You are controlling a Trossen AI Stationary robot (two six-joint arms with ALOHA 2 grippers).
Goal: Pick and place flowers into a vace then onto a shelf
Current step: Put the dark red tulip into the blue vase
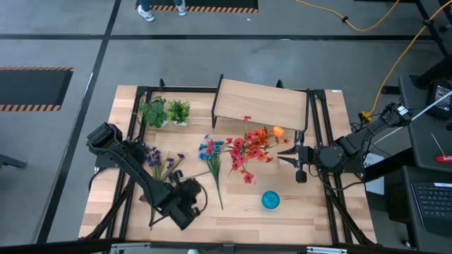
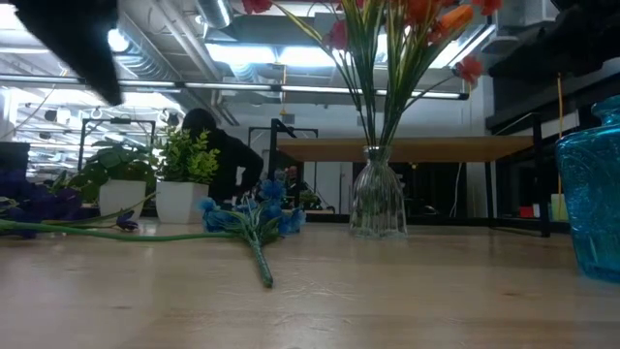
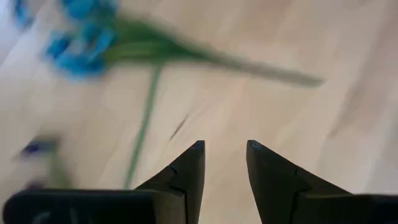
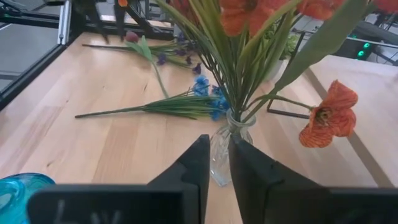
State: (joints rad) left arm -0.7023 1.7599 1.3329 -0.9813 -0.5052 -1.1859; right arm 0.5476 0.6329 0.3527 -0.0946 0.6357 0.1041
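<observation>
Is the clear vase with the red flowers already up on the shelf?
No, the clear vase stands on the table, in front of the shelf.

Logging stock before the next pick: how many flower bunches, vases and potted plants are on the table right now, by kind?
Flower bunches lying on the table: 2, the blue bunch and the purple bunch
Flower bunches in a vase: 1, the red and orange bunch
Vases: 2, the clear glass vase and the blue glass vase
Potted plants: 2, and
Total: 7
</observation>
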